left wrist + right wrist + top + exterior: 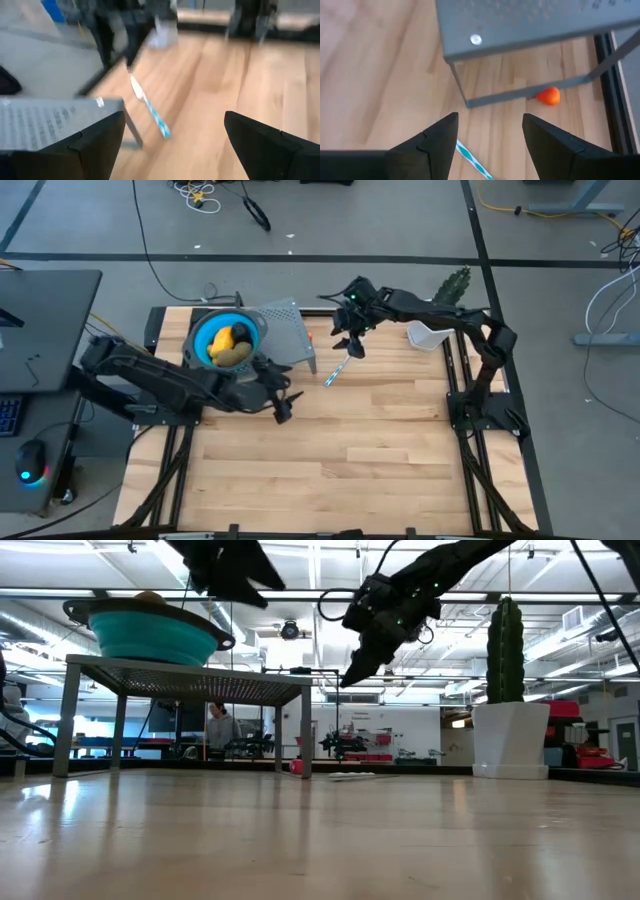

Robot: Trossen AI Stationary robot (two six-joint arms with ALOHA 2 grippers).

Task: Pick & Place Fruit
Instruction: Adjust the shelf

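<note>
Overhead, both pincers (283, 408) (347, 340) apart, empty, orange fruit (549, 96) under rack (530, 20), seemingly unlabelled.

Left gripper (172, 145) fingers spread wide, nothing between them. Grey perforated rack (50, 122) behind one finger, one leg on wooden table (210, 75). Blue-and-white striped stick (150, 107) flat on table beside rack leg (pale tip farther off). Background blurred.

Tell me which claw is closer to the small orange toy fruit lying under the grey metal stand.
The right claw: it hovers open beside the stand's corner, the small orange toy fruit just ahead. The left claw, also open, is farther off, near the stand's other side.
</note>
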